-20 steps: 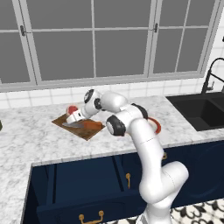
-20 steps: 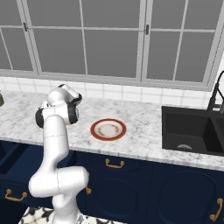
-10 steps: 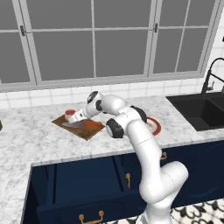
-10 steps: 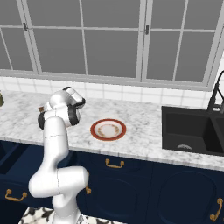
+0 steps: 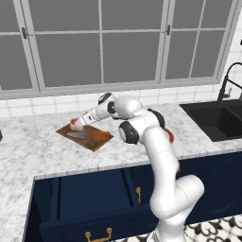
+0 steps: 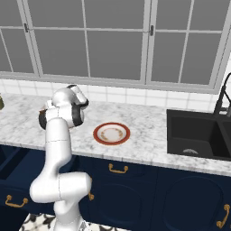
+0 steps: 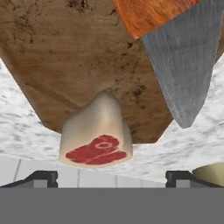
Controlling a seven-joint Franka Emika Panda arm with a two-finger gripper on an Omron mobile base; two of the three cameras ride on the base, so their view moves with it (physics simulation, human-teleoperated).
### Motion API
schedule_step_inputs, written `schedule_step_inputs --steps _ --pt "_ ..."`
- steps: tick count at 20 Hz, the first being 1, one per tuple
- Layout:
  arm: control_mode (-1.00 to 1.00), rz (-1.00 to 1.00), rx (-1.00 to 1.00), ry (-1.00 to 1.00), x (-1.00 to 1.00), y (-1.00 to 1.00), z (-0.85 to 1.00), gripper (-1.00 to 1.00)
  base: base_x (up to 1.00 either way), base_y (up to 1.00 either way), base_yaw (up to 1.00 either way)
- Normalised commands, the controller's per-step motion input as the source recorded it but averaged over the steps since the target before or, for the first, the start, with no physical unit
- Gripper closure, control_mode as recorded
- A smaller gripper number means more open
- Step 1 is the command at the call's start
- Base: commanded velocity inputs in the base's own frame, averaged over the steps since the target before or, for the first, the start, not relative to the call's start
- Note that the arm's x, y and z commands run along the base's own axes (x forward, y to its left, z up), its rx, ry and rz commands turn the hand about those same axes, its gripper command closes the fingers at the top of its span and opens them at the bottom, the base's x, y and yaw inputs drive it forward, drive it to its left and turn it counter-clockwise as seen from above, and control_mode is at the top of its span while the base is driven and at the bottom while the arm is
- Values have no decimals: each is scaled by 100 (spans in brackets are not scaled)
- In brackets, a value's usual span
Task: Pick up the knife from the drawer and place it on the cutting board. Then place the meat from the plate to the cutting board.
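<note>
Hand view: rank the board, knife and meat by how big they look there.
1. Board, cropped by the frame yet the largest.
2. Knife, also cropped at the frame's edge.
3. Meat, smallest, though it is nearest the camera, so it looks larger than it is.

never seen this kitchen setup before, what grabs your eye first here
The white arm stretches over the marble counter to the dark brown cutting board, its gripper at the board's far end by the meat. In the hand view the fingertips stand spread wide either side of the meat, which sits at the board's edge beside the knife with its orange handle. Right of the arm lies the red-rimmed plate, with the navy drawer pulled open below.
</note>
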Motion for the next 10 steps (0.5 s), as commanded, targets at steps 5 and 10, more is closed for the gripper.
schedule_step_inputs --steps 5,10 --pt "-100 20 -2 -5 -82 3 100 -100 0 0 0" --pt "-100 3 1 -7 -100 2 88 -100 0 0 0"
